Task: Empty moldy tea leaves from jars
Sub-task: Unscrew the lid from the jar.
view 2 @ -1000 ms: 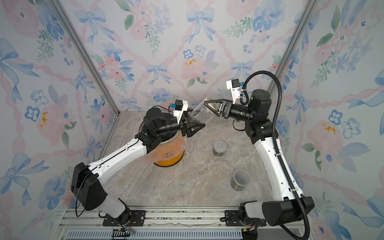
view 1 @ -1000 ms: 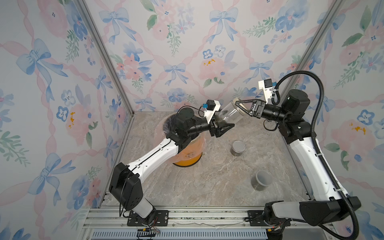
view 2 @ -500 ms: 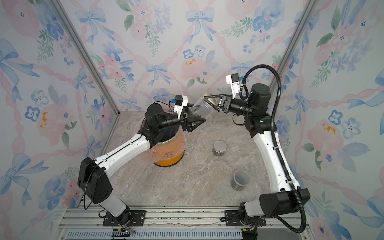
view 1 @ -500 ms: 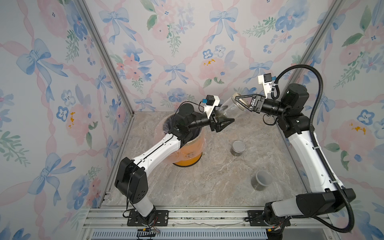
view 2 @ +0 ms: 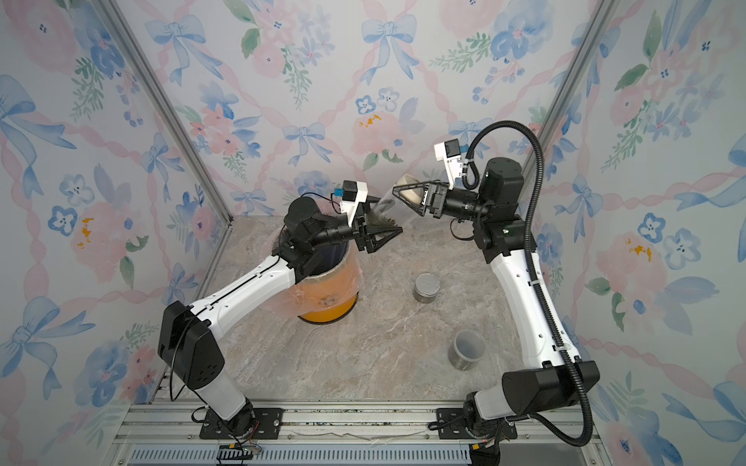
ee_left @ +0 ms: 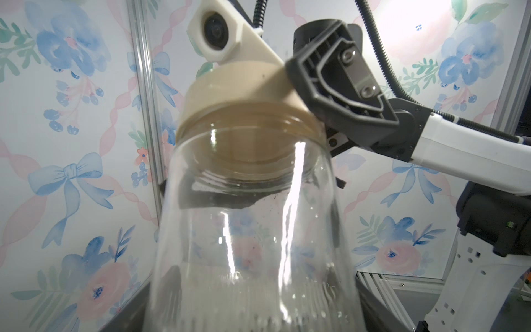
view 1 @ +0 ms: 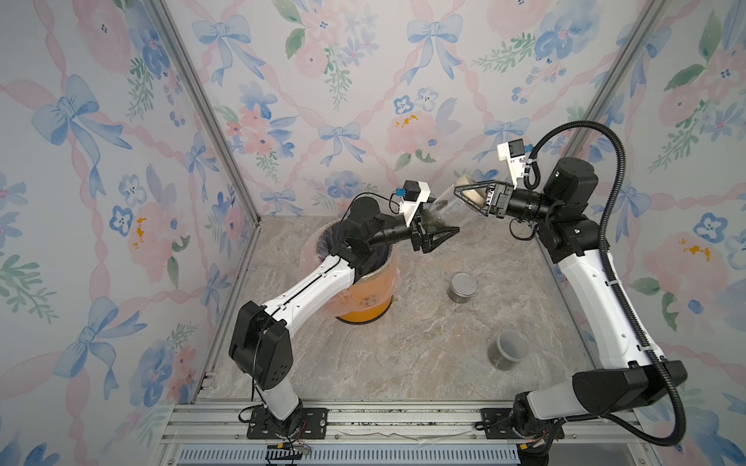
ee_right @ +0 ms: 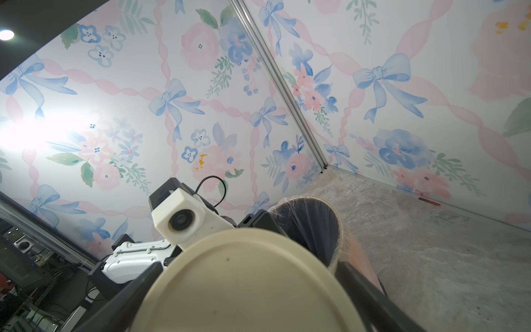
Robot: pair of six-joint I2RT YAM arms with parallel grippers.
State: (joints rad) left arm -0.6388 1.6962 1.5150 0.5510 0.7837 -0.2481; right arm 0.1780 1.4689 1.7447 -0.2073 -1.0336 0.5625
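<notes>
Grey and silver at the near right: two of the jars, the translucent-grey-lidded jar (view 1: 506, 349) nearest and the silver-lidded jar (view 1: 462, 287) a little farther in. Both upright on the marbled tabletop (view 1: 403, 363), both capped, both dark in the lower part, neither touched.

Farther back and to the left: the orange bin (view 1: 365, 308), plastic-lined, its mouth partly covered by the left arm.

Held aloft to the right of the bin's mouth, tilted with the lid end up and to the right: the third jar (view 1: 448, 205). Clamped at its base end by the left gripper (view 1: 438, 228), with the tea leaves (view 2: 382, 220) slumped at that low end.

Straddled by the right gripper (view 1: 468, 200): the beige lid (view 1: 473, 195), seated on the jar's neck. One finger (ee_left: 339, 86) close against the lid's side in the left wrist view. Pressing or just let go, cannot tell; no gap to be made out.

Against a second ago: lifted slightly and carried toward the far wall, the right wrist raised along with it. Capped then, capped now.

Judged from that: unscrewing of the first jar under way, possibly between bites on the lid. Nothing yet tipped into the bin. All three jars left to empty, and a firm hold at the base needed before the next twist.
</notes>
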